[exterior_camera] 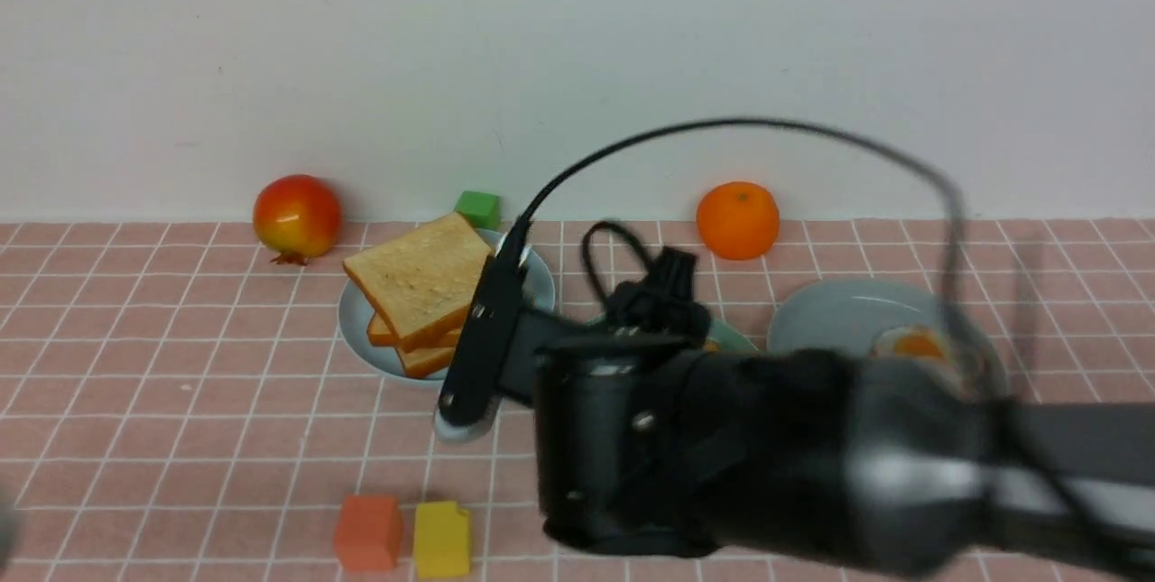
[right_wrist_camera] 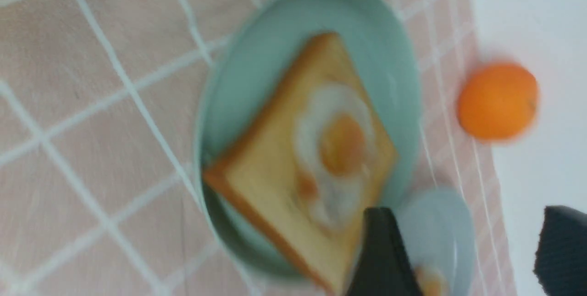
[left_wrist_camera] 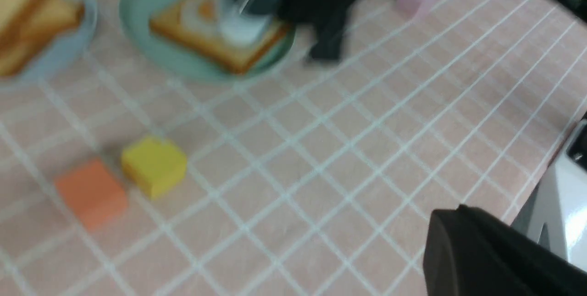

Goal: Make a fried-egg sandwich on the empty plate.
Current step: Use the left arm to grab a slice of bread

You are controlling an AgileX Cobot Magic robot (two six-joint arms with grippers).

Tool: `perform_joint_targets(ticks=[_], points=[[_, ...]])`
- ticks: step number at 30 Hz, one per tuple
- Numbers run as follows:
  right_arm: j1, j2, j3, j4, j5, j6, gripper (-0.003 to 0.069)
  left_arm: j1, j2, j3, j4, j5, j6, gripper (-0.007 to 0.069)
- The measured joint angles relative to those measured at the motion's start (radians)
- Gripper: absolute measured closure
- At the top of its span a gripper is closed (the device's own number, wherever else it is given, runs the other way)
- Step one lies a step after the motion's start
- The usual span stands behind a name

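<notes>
The mint-green plate [right_wrist_camera: 257, 62] holds one toast slice [right_wrist_camera: 261, 172] with a fried egg [right_wrist_camera: 339, 149] on top, uncovered. My right gripper [right_wrist_camera: 467, 245] hovers above the plate's edge, open and empty, its fingers [right_wrist_camera: 380, 250] wide apart. In the front view my right arm [exterior_camera: 767, 447] hides most of this plate [exterior_camera: 735, 336]. The plate also shows in the left wrist view [left_wrist_camera: 151, 48]. A pile of plain toast [exterior_camera: 420, 289] sits on a blue-grey plate [exterior_camera: 356, 329]. Of my left gripper only one dark finger [left_wrist_camera: 481, 250] shows, well above the tablecloth and away from the plates.
A second blue-grey plate [exterior_camera: 830, 316] on the right holds another egg [exterior_camera: 911, 343]. An orange [exterior_camera: 737, 219], a red fruit [exterior_camera: 297, 217] and a green block [exterior_camera: 477, 207] stand by the back wall. An orange block [exterior_camera: 368, 532] and a yellow block [exterior_camera: 441, 539] lie near the front.
</notes>
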Motion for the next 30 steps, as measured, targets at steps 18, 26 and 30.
perform_joint_targets(ticks=[18, 26, 30], points=[[0.000, -0.887, 0.069, 0.503, 0.236, 0.078, 0.0657, 0.344, 0.852, -0.610, -0.125, 0.181, 0.368, 0.0613], [0.000, -1.108, 0.293, 0.545, 0.239, 0.130, 0.0654, 0.447, 1.127, -0.820, -0.130, 0.168, 0.548, 0.0611], [0.000, -1.132, 0.318, 0.567, 0.190, 0.132, 0.0652, 0.422, 1.255, -0.894, 0.016, 0.135, 0.553, 0.0561]])
